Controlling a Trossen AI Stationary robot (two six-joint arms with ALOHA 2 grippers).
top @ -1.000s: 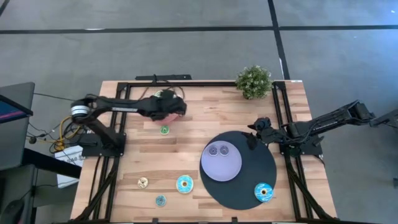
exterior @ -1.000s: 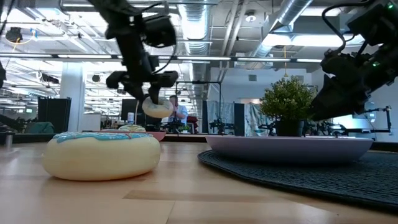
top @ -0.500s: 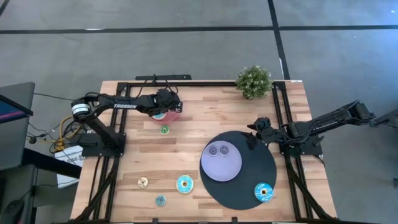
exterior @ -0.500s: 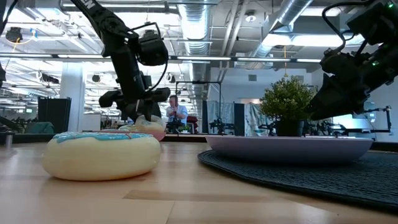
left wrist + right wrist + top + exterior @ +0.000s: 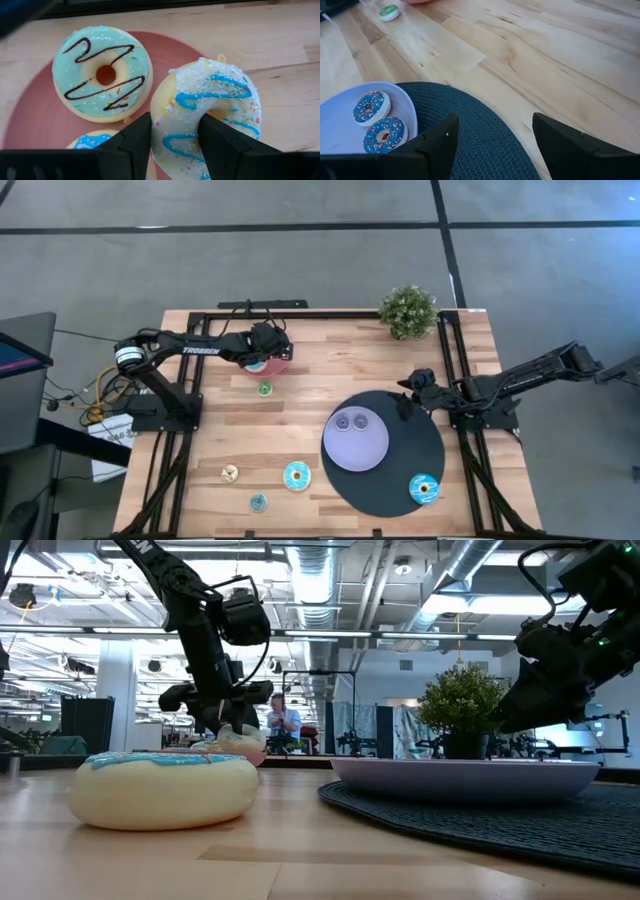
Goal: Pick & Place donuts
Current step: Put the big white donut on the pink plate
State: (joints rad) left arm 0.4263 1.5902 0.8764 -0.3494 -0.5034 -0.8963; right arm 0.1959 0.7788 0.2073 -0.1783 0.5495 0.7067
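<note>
Reaching across the surface's (image 5: 330, 380) far left edge, the left hand (image 5: 175, 137) grips a white blue-drizzled donut (image 5: 207, 117) tilted on the pink plate (image 5: 30, 125); the right hand (image 5: 492, 137) waits, fingers spread, above the dark mat (image 5: 470, 145).

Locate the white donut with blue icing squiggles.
Left gripper holds the white blue-squiggled donut over the pink plate's rim, beside a teal donut.

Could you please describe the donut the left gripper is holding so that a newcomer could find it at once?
Find the pink plate near the table's far left edge. The left gripper grips the white donut over its rim. Blue squiggle icing sets it apart from the chocolate-striped teal donut beside it.
</note>
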